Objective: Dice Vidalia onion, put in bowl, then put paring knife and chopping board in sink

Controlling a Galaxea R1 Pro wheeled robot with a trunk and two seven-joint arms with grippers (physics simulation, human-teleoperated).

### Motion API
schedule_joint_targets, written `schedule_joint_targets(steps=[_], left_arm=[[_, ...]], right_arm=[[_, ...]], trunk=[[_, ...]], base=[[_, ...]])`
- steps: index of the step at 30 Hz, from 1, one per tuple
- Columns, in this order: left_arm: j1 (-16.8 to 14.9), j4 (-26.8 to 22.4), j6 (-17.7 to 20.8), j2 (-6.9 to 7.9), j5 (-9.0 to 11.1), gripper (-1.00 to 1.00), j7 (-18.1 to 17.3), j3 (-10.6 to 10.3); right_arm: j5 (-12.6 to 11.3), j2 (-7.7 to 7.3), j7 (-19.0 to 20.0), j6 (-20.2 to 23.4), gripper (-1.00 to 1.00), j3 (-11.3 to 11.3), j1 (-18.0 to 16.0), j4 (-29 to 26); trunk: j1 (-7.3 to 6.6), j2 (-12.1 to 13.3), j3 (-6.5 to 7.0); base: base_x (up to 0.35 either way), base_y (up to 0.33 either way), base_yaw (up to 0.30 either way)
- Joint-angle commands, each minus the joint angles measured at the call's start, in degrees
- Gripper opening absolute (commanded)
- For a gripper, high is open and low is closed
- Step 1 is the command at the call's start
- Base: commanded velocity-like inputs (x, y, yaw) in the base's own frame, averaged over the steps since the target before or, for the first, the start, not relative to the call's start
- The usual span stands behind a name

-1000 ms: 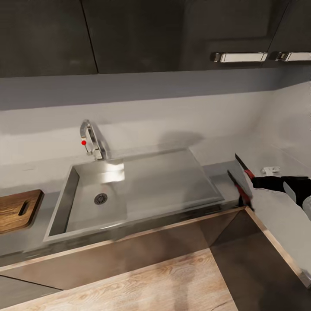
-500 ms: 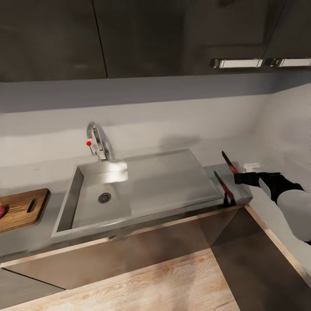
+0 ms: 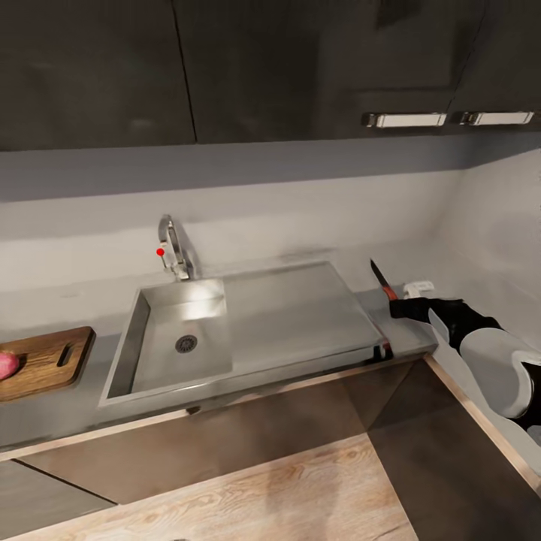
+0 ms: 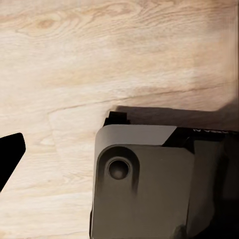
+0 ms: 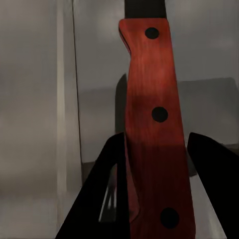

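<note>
The paring knife stands nearly upright, dark blade up, just off the right end of the sink; my right gripper is shut on it. In the right wrist view its red riveted handle sits between my two black fingers. The sink's basin holds only the round drain. At the far left the brown chopping board lies on the countertop, with the pinkish Vidalia onion on its left part. A dark fingertip of the left gripper hangs over the wooden floor. The bowl is out of view.
The chrome tap with its red knob rises behind the basin. A small white object lies on the counter beside my right hand. Dark wall cabinets hang above. The counter turns a corner at the right. A grey part of the robot's base shows below the left wrist.
The camera has turned, shifting the scene rightward and bringing the onion into view. My right gripper has carried the knife left, closer to the sink's right end.
</note>
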Motion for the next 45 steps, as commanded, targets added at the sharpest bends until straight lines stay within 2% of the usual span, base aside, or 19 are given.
schedule_joint_targets(steps=[1,4,7,11,12,13,17,21,27,31,32,33,34,35,38,39,42,45], left_arm=[[-0.10,0.29,-0.52,-0.06,0.48,1.00,0.06,-0.48],[-0.11,0.32,-0.66,-0.04,0.50,1.00,0.09,-0.48],[-0.10,0.35,-0.68,0.06,0.50,1.00,0.11,-0.48],[-0.11,0.36,-0.69,0.28,0.50,1.00,0.13,-0.48],[-0.10,0.36,-0.69,0.31,0.50,1.00,0.16,-0.48],[-0.11,0.36,-0.69,0.34,0.50,1.00,0.19,-0.48],[-0.11,0.36,-0.69,0.36,0.50,1.00,0.20,-0.48],[-0.13,0.36,-0.69,0.47,0.50,1.00,0.21,-0.46],[-0.13,0.36,-0.69,0.77,0.50,1.00,0.21,-0.48],[-0.12,0.36,-0.69,0.65,0.50,1.00,0.21,-0.48],[-0.14,0.36,-0.69,0.50,0.50,1.00,0.21,-0.48],[-0.12,0.36,-0.69,0.47,0.50,1.00,0.21,-0.48],[-0.12,0.36,-0.69,0.46,0.50,1.00,0.21,-0.48],[-0.11,0.36,-0.69,0.46,0.50,1.00,0.21,-0.48],[-0.13,0.35,-0.69,0.45,0.50,1.00,0.21,-0.48],[-0.12,0.35,-0.69,0.45,0.50,1.00,0.21,-0.48],[-0.12,0.34,-0.69,0.45,0.50,1.00,0.21,-0.48],[-0.12,0.29,-0.69,0.45,0.50,1.00,0.21,-0.48]], right_arm=[[0.49,0.05,0.33,0.23,-1.00,-0.47,-0.03,-0.14],[0.48,0.20,0.26,-0.06,-1.00,-0.46,-0.03,-0.33],[0.42,1.15,0.22,-0.22,-1.00,-0.43,-0.03,-0.36],[0.54,4.55,-2.18,-1.13,-1.00,-0.38,-0.03,-0.35],[0.55,5.29,-3.60,-1.63,-1.00,-0.37,-0.03,-0.31],[0.56,6.70,-7.10,-2.59,-1.00,-0.33,-0.03,-0.16],[0.52,7.47,-9.14,-3.05,-1.00,-0.28,-0.03,0.03],[0.67,8.99,-9.69,-3.18,-1.00,-0.25,-0.03,0.26],[0.74,9.59,-9.75,-3.21,-1.00,-0.22,-0.03,0.28],[0.83,11.54,-11.25,-4.98,-1.00,-0.09,-0.03,-0.19],[0.97,14.45,-18.36,-8.61,-1.00,0.04,-0.03,-0.26],[1.50,16.26,-23.34,-9.92,-1.00,0.41,-0.03,-0.27],[2.27,17.52,-26.62,-10.54,-1.00,0.93,-0.03,-0.28],[2.77,18.09,-28.14,-10.84,-1.00,1.22,-0.03,-0.28],[6.75,20.52,-34.83,-12.27,-1.00,2.39,-0.03,-0.22],[7.44,20.82,-35.57,-12.41,-1.00,2.48,-0.03,-0.22],[10.92,22.98,-39.00,-12.81,-1.00,2.73,-0.03,-0.11],[12.52,24.66,-43.04,-12.91,-1.00,2.80,-0.03,0.37]], trunk=[[0.04,-0.11,-0.01],[0.04,-0.11,0.25],[0.04,-0.11,0.52],[0.04,-0.11,0.88],[0.04,-0.11,0.97],[0.04,-0.11,1.06],[0.04,-0.11,1.42],[0.04,-0.11,1.78],[0.04,-0.11,2.32],[0.04,-0.11,2.60],[0.04,-0.11,2.61],[0.04,-0.11,2.62],[0.04,-0.11,2.62],[0.04,-0.11,2.62],[0.04,-0.11,2.63],[0.04,-0.11,2.63],[0.04,-0.11,2.63],[0.04,-0.11,2.63]], base=[[-0.002,0.000,0.000],[-0.002,0.000,0.000],[-0.055,0.002,0.000],[-0.169,0.066,0.000],[-0.225,0.113,0.000],[-0.242,0.115,0.000],[-0.247,0.111,0.000],[-0.249,0.109,0.000],[-0.250,0.125,0.000],[-0.119,0.051,0.000],[-0.023,0.007,0.000],[-0.012,0.004,0.000],[-0.008,0.002,0.000],[-0.006,0.002,0.000],[-0.003,0.001,0.000],[-0.001,0.000,0.000],[0.000,0.000,0.000],[0.000,0.057,0.000]])
